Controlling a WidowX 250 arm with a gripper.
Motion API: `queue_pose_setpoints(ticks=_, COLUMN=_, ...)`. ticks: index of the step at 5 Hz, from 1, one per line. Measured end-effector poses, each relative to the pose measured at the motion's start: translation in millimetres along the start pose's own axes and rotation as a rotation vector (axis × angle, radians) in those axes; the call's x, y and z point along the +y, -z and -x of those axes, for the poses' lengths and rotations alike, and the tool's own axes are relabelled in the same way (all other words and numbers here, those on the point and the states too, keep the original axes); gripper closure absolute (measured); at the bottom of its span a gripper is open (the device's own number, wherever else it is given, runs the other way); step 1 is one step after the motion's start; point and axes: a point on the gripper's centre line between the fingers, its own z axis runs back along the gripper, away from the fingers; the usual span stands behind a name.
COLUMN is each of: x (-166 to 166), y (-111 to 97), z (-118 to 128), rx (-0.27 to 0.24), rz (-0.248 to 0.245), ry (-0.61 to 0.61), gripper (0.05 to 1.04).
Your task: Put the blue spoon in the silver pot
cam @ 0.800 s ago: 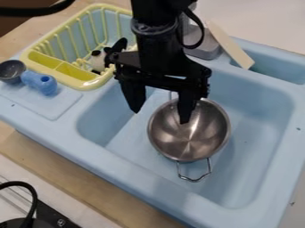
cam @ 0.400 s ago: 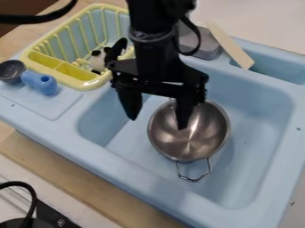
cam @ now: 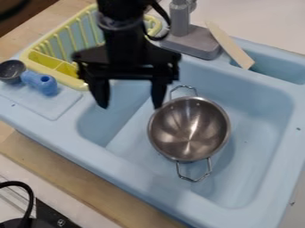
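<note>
Since the blue spoon [cam: 40, 82] looks like light, hard plastic with a stubby, rounded handle, I'd guess it weighs little and won't give under a squeeze, though that smooth curve might roll or slip; I'd take it across the middle of the handle, clear of the dark bowl. It lies on the sink's [cam: 59, 106] flat ledge, beside the yellow rack [cam: 71, 82]. The arm [cam: 125, 38] hangs over the basin, jaws pointing down, spread wide with nothing between them, near the silver pot [cam: 189, 129].
</note>
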Motion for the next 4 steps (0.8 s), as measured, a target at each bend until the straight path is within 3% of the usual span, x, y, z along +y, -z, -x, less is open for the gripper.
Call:
queue_pose_setpoints(ticks=1, x=23.3, y=-17.1, z=-9.6, rx=-0.036, rz=-0.042, ry=-0.23, gripper=0.091)
queue_pose_setpoints(ticks=2, x=46.0, y=-26.0, z=-20.5, rx=-0.022, rz=-0.081, ry=-0.433, gripper=0.092)
queue_pose_setpoints(ticks=3, x=68.8, y=-22.2, z=-33.7, rx=-0.037, rz=-0.034, ry=-0.594, gripper=0.091)
queue_pose_setpoints(ticks=4, x=85.4, y=-10.0, z=-43.6, rx=-0.059, rz=-0.032, ry=-0.682, gripper=0.091)
